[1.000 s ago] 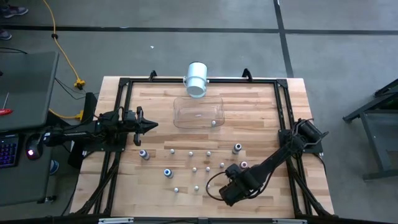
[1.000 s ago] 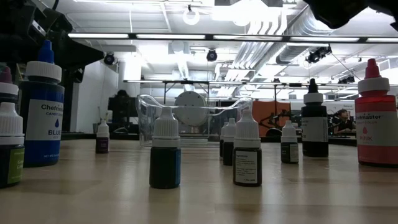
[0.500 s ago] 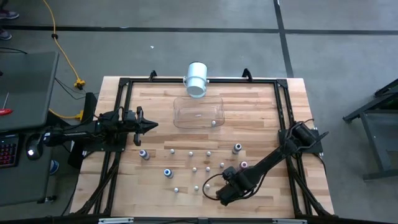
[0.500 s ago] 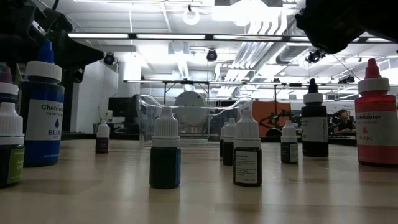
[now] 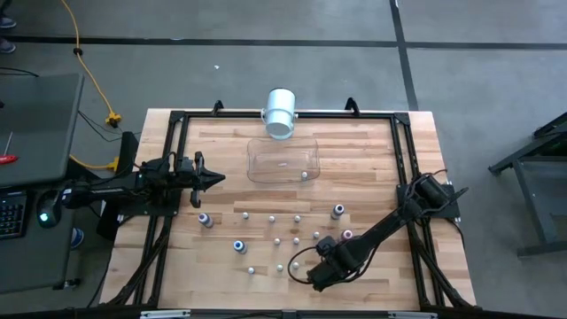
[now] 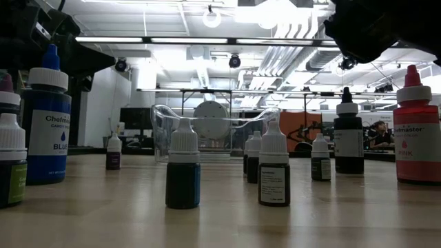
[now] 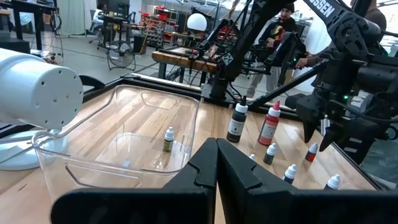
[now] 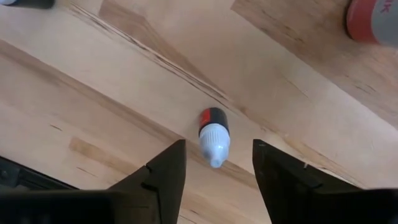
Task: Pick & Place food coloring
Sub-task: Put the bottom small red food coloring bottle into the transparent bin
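One small food coloring bottle (image 8: 213, 135), white-capped with a red-and-dark label, stands on the wooden table (image 5: 372, 168) near its front edge. Reaching low from the right, the right gripper (image 8: 214, 163) hovers directly above it, fingers spread, holding nothing, having shifted slightly leftward since a second ago.

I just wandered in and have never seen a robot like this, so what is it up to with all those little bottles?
The robot is collecting small food coloring bottles scattered on a wooden table. Its right end effector hangs open just above one tiny white-capped bottle standing near the table's front edge, apparently about to grab it. The left end effector waits shut at the left side. One bottle already sits in the clear plastic tub near the back.
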